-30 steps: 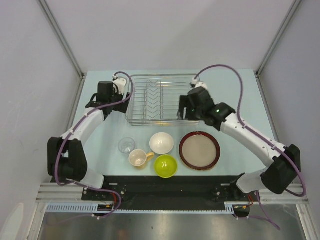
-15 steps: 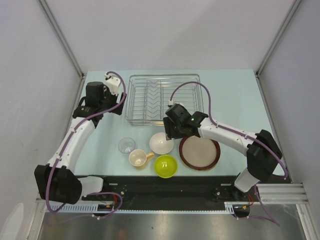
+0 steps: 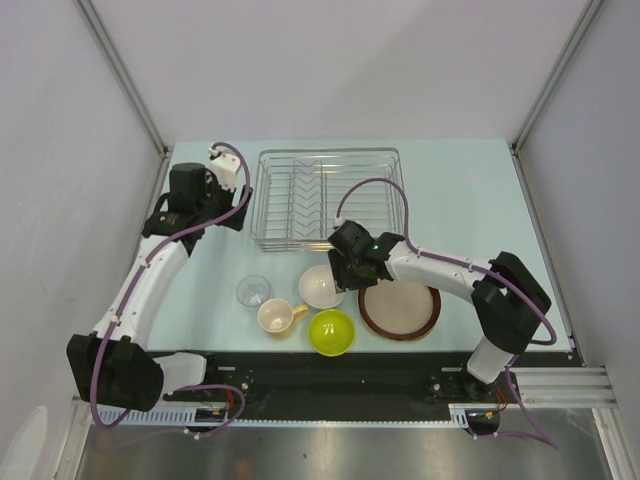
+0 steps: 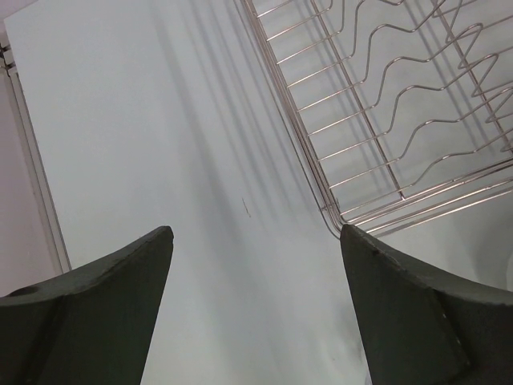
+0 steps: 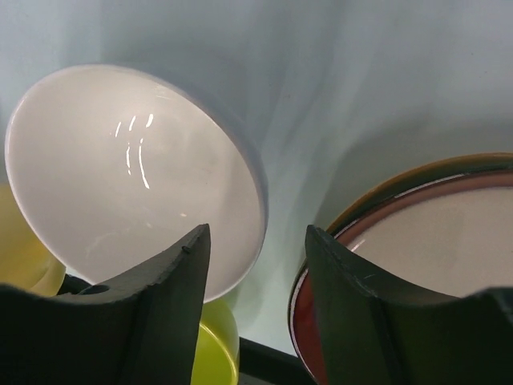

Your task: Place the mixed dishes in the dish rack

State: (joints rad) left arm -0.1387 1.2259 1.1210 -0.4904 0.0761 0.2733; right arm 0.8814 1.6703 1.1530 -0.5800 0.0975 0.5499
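The silver wire dish rack (image 3: 325, 198) stands at the back middle and holds nothing; its near left corner shows in the left wrist view (image 4: 385, 120). The white bowl (image 3: 320, 288), lime-green bowl (image 3: 332, 332), tan-yellow mug (image 3: 277, 316), clear glass (image 3: 253, 290) and red-rimmed plate (image 3: 400, 302) sit in front of it. The cream floral plate is out of view. My right gripper (image 3: 352, 274) is open, its jaws astride the white bowl's (image 5: 120, 168) right rim, beside the plate (image 5: 433, 233). My left gripper (image 4: 255, 231) is open and empty over bare table left of the rack.
The lime-green bowl (image 5: 212, 345) lies just below the right jaws. The black front rail (image 3: 330, 375) runs along the near edge. Grey walls close in left and right. The pale table (image 3: 460, 190) lies right of the rack.
My right arm has come from the rack's near right side towards the front, over the white bowl's right rim. My left arm shifted slightly left, then stayed.
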